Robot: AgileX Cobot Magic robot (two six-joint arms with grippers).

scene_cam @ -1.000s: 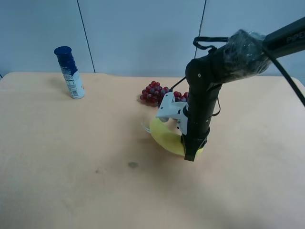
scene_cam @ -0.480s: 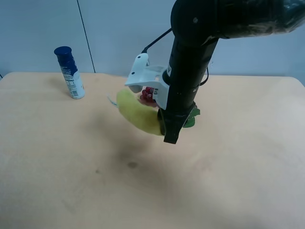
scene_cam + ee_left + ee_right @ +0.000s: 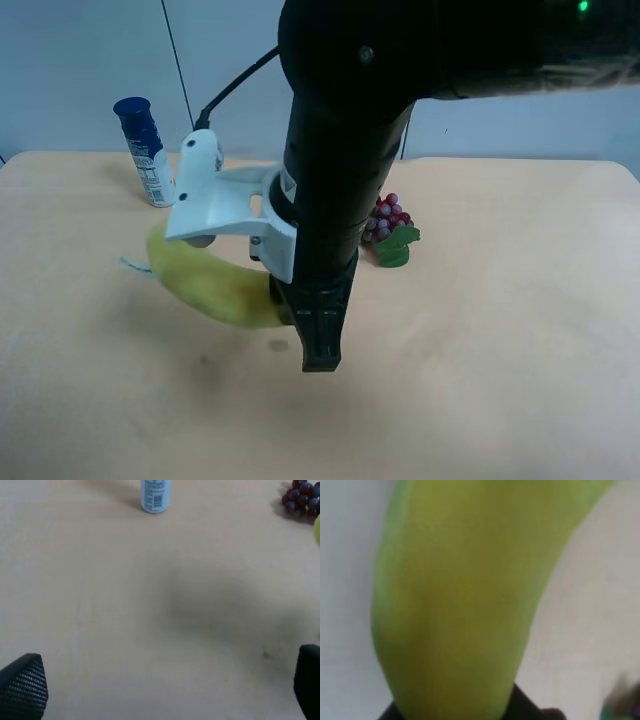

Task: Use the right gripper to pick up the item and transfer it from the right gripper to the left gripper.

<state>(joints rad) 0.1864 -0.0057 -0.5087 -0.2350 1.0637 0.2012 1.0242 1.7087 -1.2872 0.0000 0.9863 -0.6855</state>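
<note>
One end of the item [image 3: 205, 280] is clamped in the right gripper [image 3: 318, 345] above the table [image 3: 500, 380], so its free end should be presented squarely between the wide-apart fingers of the left gripper [image 3: 165, 686] before release.

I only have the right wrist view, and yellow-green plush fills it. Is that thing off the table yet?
Observer: Yes. From the high camera, the soft yellow plush banana hangs clear of the tan table, clamped in the right claw.
Operator: Is the left claw ready to take it?
Observer: Its wrist view shows the left claw open, black fingertips far apart, nothing between them.
Operator: Anything else near the banana?
Observer: A red-purple grape bunch lies on the table just beyond the arm, apart from the banana.
</note>
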